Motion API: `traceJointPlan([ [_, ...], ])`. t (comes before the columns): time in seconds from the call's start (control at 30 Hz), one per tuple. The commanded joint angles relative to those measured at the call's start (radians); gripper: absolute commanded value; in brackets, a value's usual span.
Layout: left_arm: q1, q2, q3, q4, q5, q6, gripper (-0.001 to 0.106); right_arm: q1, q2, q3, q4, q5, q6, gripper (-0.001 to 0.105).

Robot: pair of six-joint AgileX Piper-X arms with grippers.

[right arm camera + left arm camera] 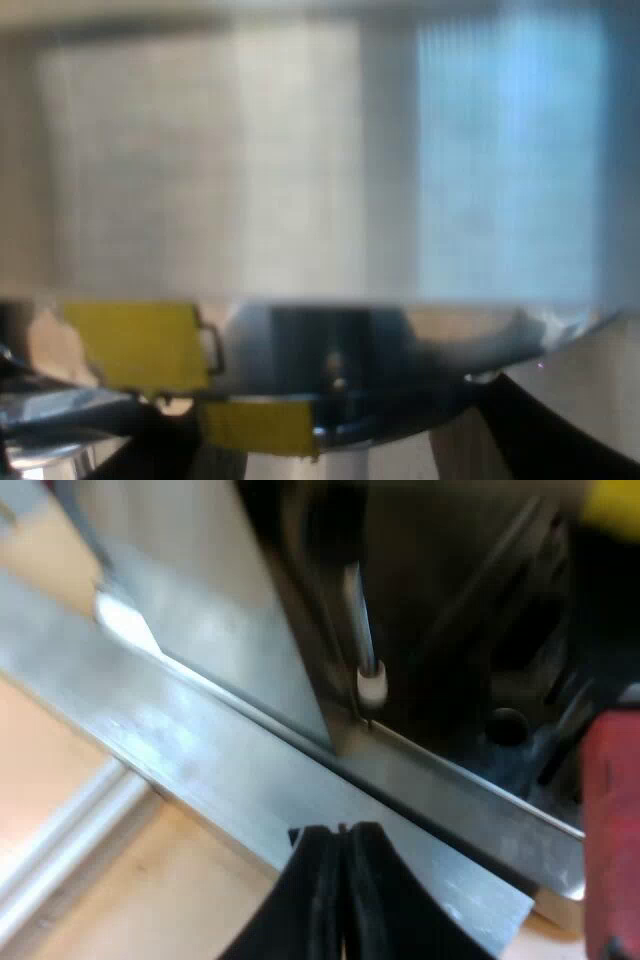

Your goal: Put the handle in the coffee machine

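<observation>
Left hand [340,832] pressed together, low at the brushed-steel espresso machine [230,770].
Right hand [340,425] spread apart, facing its pale front; red handle end [612,830] nearby.

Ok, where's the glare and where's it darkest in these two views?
Left wrist view: hard glare on the machine's steel edge, deep shadow in the recess behind the white-tipped wand. Right wrist view: pale panel brightly lit, part tinted blue; shadow below it around the yellow patches.

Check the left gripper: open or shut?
Shut. The left gripper has both black fingers pressed together with nothing between them, above a metal ledge.
</observation>
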Motion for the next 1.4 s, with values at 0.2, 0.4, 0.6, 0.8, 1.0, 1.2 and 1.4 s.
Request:
traceJointPlan([
  [0.2,-0.018,0.002,-0.024,0.141,-0.004,0.077,0.001,-0.007,-0.023,-0.014,-0.096,-0.002,-0.001,0.044],
  [0.4,-0.086,0.002,-0.051,0.252,-0.001,0.131,0.001,-0.007,-0.023,-0.014,-0.096,-0.002,-0.001,0.044],
  [0.6,-0.158,0.002,-0.062,0.361,0.036,0.133,0.001,-0.007,-0.023,-0.014,-0.096,-0.002,-0.01,0.044],
  [0.8,-0.217,0.002,-0.062,0.498,0.082,0.169,0.001,-0.007,-0.023,-0.014,-0.096,-0.002,-0.039,0.044],
  [1.0,-0.259,0.002,-0.062,0.549,0.136,0.18,0.001,-0.007,-0.023,-0.014,-0.096,-0.002,-0.038,0.044],
  [1.2,-0.258,0.002,-0.062,0.552,0.141,0.18,0.001,0.014,-0.023,-0.014,-0.033,0.022,-0.038,0.044],
  [1.4,-0.258,0.002,-0.062,0.552,0.141,0.18,0.001,0.046,-0.023,-0.014,0.074,0.065,-0.047,0.045],
])
